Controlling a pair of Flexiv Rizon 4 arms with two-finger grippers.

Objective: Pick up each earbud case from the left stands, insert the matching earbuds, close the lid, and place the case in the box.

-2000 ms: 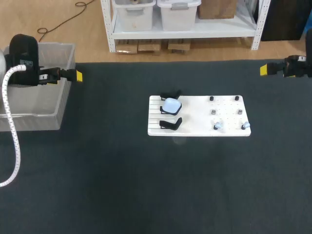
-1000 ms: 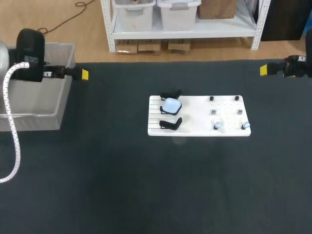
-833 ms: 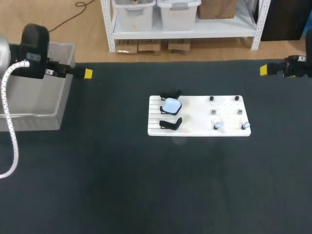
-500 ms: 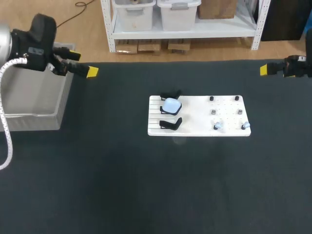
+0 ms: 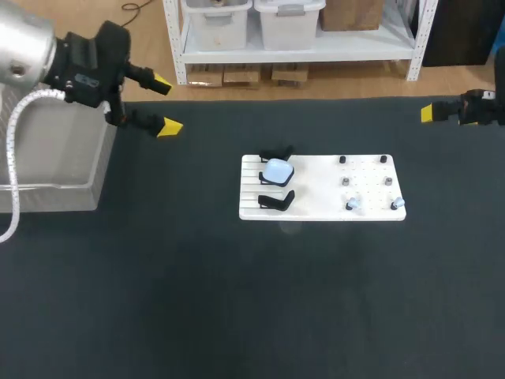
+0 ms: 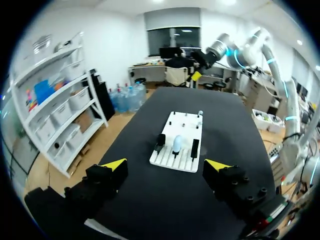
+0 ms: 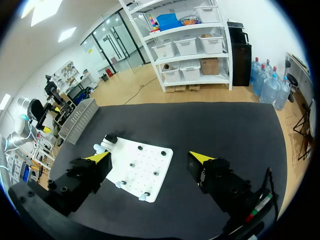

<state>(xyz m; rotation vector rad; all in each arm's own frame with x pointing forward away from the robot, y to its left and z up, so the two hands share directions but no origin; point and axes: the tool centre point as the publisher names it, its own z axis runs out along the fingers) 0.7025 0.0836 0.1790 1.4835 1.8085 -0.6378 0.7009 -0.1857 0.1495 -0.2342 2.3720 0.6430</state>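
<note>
Your pale blue, rounded, glossy earbud case (image 5: 277, 170) sits between two empty black clip-like stands (image 5: 276, 200) on the slatted end of the flat white plastic board (image 5: 316, 178). Two tiny pale blue earbuds (image 5: 353, 204) stand on pegs along its near edge. The translucent grey plastic box (image 5: 55, 170) is at the left of the matte black table (image 5: 237, 300). Your left gripper (image 5: 166, 104) hovers just beside the box, fingers spread wide and empty, pointing at the board. Your right gripper (image 7: 150, 156) hangs at the far right edge, also wide and empty.
</note>
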